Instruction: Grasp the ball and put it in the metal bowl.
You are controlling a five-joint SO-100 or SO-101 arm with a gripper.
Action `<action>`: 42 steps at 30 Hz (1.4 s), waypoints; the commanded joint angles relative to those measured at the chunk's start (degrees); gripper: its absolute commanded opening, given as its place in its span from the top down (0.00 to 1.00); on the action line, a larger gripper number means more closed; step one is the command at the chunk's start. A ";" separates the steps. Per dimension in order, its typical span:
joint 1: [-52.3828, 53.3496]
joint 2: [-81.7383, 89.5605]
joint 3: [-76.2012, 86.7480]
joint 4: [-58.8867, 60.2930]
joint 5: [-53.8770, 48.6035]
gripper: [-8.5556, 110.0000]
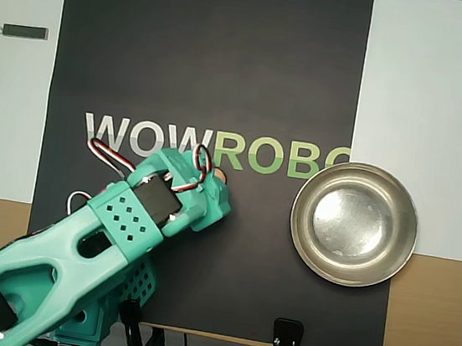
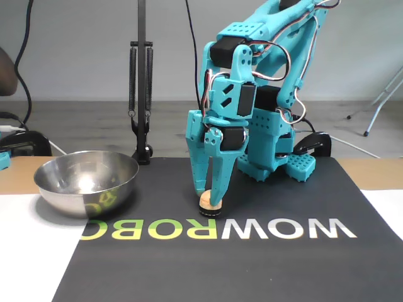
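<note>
1. Hand (image 2: 211,195) — seen in the fixed view at centre frame, pointing straight down with its two teal fingers part open on either side of the ball (image 2: 211,202). I read it as not yet gripping the ball.
2. Ball — it sits low between the fingertips, at or just above the black mat (image 2: 283,264), resting on what looks like a small dark ring. In the overhead view only a sliver of peach shows past the wrist at centre frame (image 1: 220,175), beside the green "R" of the lettering; the arm hides the rest.
3. Metal bowl (image 2: 86,181) — at left in the fixed view, at right in the overhead view (image 1: 354,224), straddling the mat edge and well apart from the ball. It is empty.
4. Judgement: I hold the vertical approach so the fingers can clear the mat and lift cleanly; the next move calls for closing the fingers on the ball before any swing toward the bowl.
</note>
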State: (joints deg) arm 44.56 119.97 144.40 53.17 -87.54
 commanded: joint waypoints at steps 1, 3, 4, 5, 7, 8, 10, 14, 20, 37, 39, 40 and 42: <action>-0.44 -0.53 1.76 0.26 -1.49 0.56; -0.35 -0.53 1.93 0.26 -1.58 0.56; -0.35 -0.53 2.02 0.26 -1.58 0.56; -0.35 -0.53 2.02 0.26 -1.58 0.56; -0.35 -0.53 2.02 0.26 -1.58 0.56; -0.35 -0.53 2.02 0.26 -1.58 0.56; -0.35 -0.53 2.11 0.26 -1.58 0.56; -0.35 -0.53 2.11 0.44 -1.58 0.56; -0.35 -0.53 2.11 0.62 -1.58 0.56; -0.44 -0.53 2.11 0.62 -1.67 0.48; -0.44 -0.53 2.11 0.44 -1.67 0.48; -0.44 -0.53 2.11 0.35 -1.67 0.48; -0.44 -0.53 2.11 0.35 -1.67 0.48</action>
State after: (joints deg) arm 44.30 118.83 146.95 54.05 -89.03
